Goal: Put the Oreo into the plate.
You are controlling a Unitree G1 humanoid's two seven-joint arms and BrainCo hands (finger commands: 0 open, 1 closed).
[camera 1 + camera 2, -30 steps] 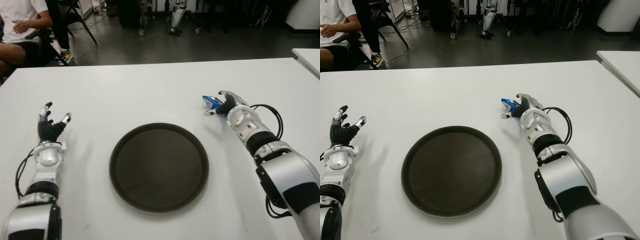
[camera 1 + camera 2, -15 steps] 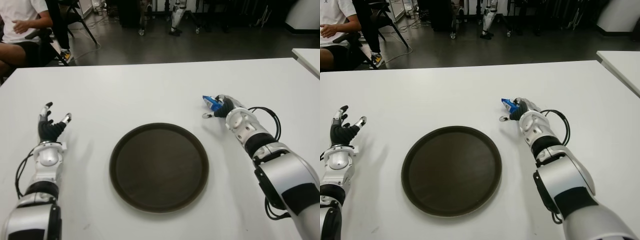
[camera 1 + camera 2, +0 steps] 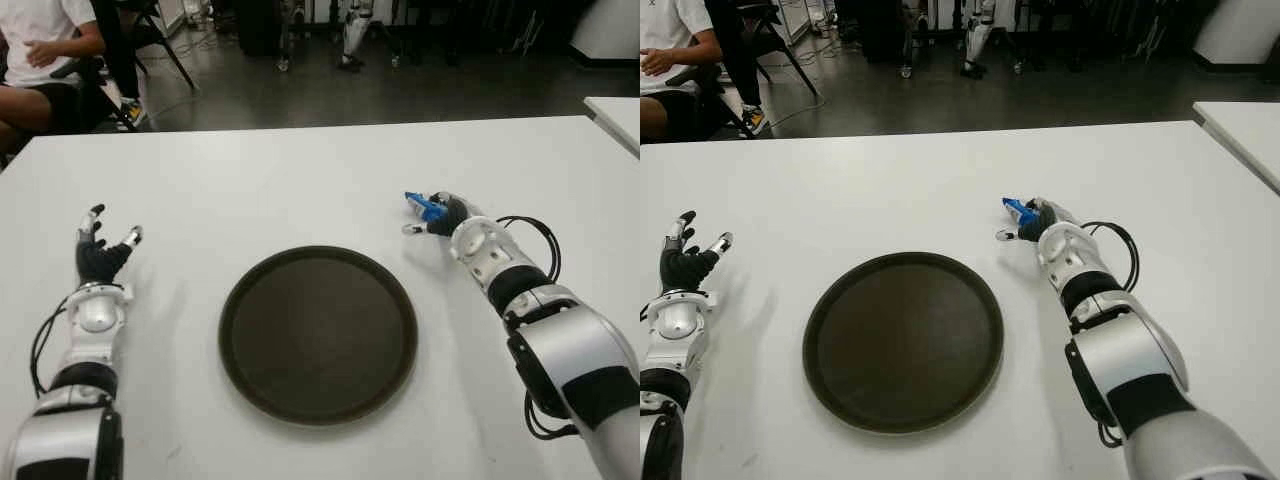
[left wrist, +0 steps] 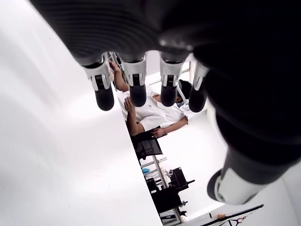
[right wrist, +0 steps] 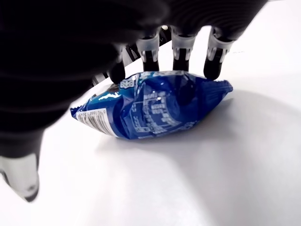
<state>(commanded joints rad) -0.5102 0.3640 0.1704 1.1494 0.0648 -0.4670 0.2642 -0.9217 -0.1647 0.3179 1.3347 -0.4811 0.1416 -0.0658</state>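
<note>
On the white table (image 3: pixel 300 180), the right hand (image 3: pixel 452 213) reaches over the blue Oreo pack (image 5: pixel 155 104). Its fingers (image 5: pixel 180 47) are spread and touch the pack's far edge, the thumb is off to one side, and nothing is gripped. The pack lies flat on the table, just past the hand. The dark round plate (image 3: pixel 318 334) is near, closer to the robot, with nothing in it. The left hand (image 3: pixel 100 258) shows far left of the plate, fingers spread. A person (image 3: pixel 45 50) sits beyond the table.
</note>
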